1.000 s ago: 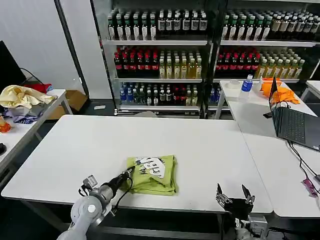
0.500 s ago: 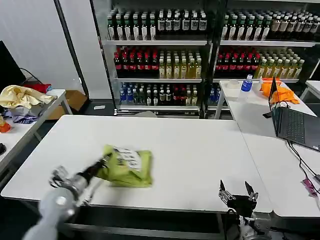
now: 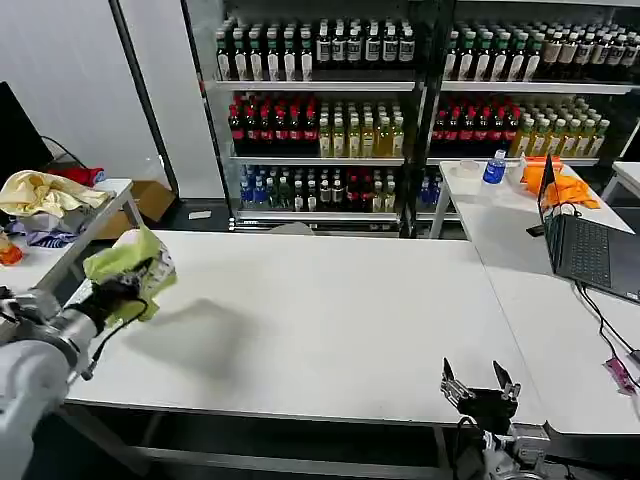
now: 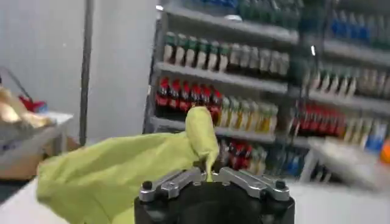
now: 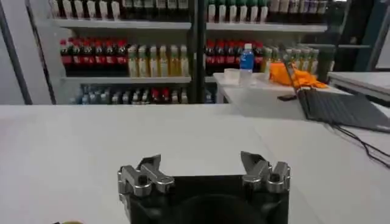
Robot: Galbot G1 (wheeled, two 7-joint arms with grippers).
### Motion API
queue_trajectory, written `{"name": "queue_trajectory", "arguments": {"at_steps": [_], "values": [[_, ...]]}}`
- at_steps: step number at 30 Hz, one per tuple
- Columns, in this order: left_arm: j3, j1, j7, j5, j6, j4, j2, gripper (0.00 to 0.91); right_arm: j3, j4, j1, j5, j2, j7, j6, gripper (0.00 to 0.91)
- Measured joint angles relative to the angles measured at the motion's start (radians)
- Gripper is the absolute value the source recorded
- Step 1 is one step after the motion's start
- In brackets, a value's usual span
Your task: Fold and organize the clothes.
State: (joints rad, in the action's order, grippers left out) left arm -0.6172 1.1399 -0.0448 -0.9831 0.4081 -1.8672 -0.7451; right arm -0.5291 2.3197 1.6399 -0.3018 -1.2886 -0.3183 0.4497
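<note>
The folded lime-green T-shirt (image 3: pixel 135 268) hangs in the air above the white table's (image 3: pixel 320 320) far-left edge, its white printed patch facing right. My left gripper (image 3: pixel 122 287) is shut on it from the side. In the left wrist view the green fabric (image 4: pixel 131 164) bunches up between the closed jaws of the left gripper (image 4: pixel 210 176). My right gripper (image 3: pixel 481 385) stands open at the table's front right edge with nothing in it, and the right wrist view shows the right gripper (image 5: pixel 201 165) over bare tabletop.
A heap of pale yellow and grey clothes (image 3: pixel 42 205) lies on a side table at the left. At the right stand a laptop (image 3: pixel 585 245), a bright orange cloth (image 3: pixel 565 185) and a blue-capped bottle (image 3: pixel 493 167). Drink shelves (image 3: pixel 400 110) fill the background.
My left gripper has lifted the folded T-shirt off the table's middle front and swung it left and up to the table's left edge. The right gripper has stayed put.
</note>
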Motion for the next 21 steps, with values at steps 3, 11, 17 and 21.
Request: {"name": "queue_trajectory", "arguments": {"at_steps": [3, 11, 17, 21], "values": [[0.088, 0.005, 0.003, 0.159, -0.041, 0.015, -0.007, 0.010, -0.005, -0.004, 0.004, 0.006, 0.002, 0.002, -0.006, 0.907], [0.333, -0.007, -0.010, 0.513, -0.099, 0.038, -0.076, 0.010, -0.022, -0.007, 0.017, 0.017, 0.004, 0.004, -0.013, 0.907], [0.477, -0.058, -0.025, 0.597, -0.073, 0.014, -0.137, 0.020, -0.035, -0.003, 0.031, 0.019, -0.001, 0.008, -0.020, 0.907], [0.565, -0.124, -0.047, 0.593, -0.034, 0.034, -0.196, 0.020, -0.042, 0.001, 0.037, 0.019, -0.002, 0.009, -0.021, 0.907]]}}
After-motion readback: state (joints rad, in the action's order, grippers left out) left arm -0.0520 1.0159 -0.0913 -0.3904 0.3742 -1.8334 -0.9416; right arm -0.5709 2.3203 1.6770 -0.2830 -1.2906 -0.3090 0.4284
